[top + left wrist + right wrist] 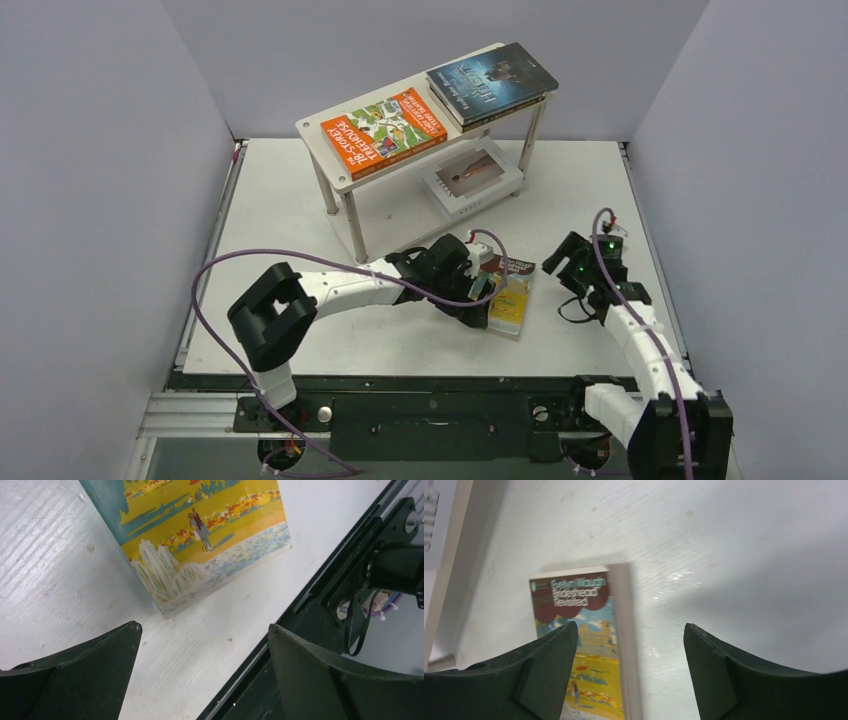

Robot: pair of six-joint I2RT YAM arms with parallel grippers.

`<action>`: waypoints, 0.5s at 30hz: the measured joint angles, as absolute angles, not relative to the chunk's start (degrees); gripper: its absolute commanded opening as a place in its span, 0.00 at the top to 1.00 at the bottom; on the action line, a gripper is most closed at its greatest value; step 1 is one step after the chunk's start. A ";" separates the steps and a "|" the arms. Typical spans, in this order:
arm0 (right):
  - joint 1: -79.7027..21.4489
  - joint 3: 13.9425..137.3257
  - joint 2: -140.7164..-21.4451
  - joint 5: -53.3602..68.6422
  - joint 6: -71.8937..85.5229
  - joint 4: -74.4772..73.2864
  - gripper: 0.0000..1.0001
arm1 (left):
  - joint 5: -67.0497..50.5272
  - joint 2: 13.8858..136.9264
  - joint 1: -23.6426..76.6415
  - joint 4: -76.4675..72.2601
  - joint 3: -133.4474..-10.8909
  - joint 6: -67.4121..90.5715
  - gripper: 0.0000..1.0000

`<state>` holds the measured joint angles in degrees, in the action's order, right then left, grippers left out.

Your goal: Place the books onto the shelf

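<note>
Left hand (480,290) hangs low over the near-left part of the yellow-teal book (512,300), its fingers spread wide with nothing between them; in its wrist view bare bench and a large part of the book's cover lie ahead of the fingertips. The right hand (572,262) hovers just beside the book's right edge, also spread and empty, its wrist view looking down the page-edge side toward the title end. That book lies flat on the bench (300,200), between the two hands and in front of the shelf (310,135), apart from it. It looks to be the last one left. The orange book (383,132) and the dark blue-grey book (490,75), stacked on another volume, sit on the top board. The white book (470,175) rests on the lower tier. A thin paperback lying flat gives the fingers no edge to close on. So the two hands flanking it probably mean one will push or brace while the other works a finger under an edge. The grip should be hard to get, since the cover could slide on the smooth bench.
</note>
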<state>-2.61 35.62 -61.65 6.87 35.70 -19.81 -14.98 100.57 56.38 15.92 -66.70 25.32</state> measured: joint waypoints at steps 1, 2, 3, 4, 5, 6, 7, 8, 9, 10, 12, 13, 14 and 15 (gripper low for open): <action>-0.67 34.09 -58.26 6.13 36.53 -20.71 0.27 | -14.83 101.65 56.36 15.90 -67.22 25.50 0.02; 1.10 32.91 -55.16 5.19 37.08 -21.96 0.27 | -14.79 102.94 56.36 15.92 -67.83 25.76 0.02; 2.57 31.94 -52.36 4.36 37.78 -23.42 0.28 | -14.83 104.42 56.36 15.92 -68.60 25.98 0.02; 3.53 31.18 -49.71 3.70 38.39 -24.99 0.28 | -14.90 105.93 56.38 15.90 -69.43 26.35 0.01; 4.14 30.59 -47.64 3.29 38.89 -26.39 0.29 | -15.25 107.79 56.40 15.81 -70.46 26.68 0.01; 4.62 30.15 -45.91 3.11 39.44 -27.75 0.30 | -15.53 109.03 56.47 15.66 -71.16 26.89 0.00; 5.28 29.80 -44.62 3.11 39.79 -28.97 0.30 | -16.34 110.93 56.58 15.44 -72.29 27.38 0.00; 5.69 29.61 -43.81 3.16 39.99 -29.91 0.32 | -17.15 111.55 56.71 15.31 -73.28 27.81 0.00; 6.37 29.39 -43.09 3.44 40.29 -30.87 0.33 | -17.69 112.03 56.95 15.25 -74.19 27.99 0.00; 7.31 29.23 -42.63 3.81 40.49 -31.62 0.36 | -18.87 112.60 57.39 15.09 -75.35 28.03 0.00; 9.89 29.10 -42.48 5.34 40.88 -32.29 0.44 | -21.56 113.21 58.89 13.54 -76.75 27.83 0.00; 11.42 29.06 -42.78 6.42 41.01 -32.29 0.47 | -23.14 113.03 59.90 12.45 -76.90 27.77 0.00; 12.86 29.06 -43.18 7.62 41.06 -32.18 0.53 | -24.56 112.64 60.64 11.55 -76.90 27.75 0.01; 13.93 29.04 -44.12 8.56 41.19 -31.83 0.57 | -25.91 111.98 61.43 10.61 -76.73 27.75 0.01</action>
<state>13.93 29.04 -44.12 8.56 41.19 -31.83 -25.91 111.98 61.43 10.61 -76.73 27.75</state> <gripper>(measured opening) 0.548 0.996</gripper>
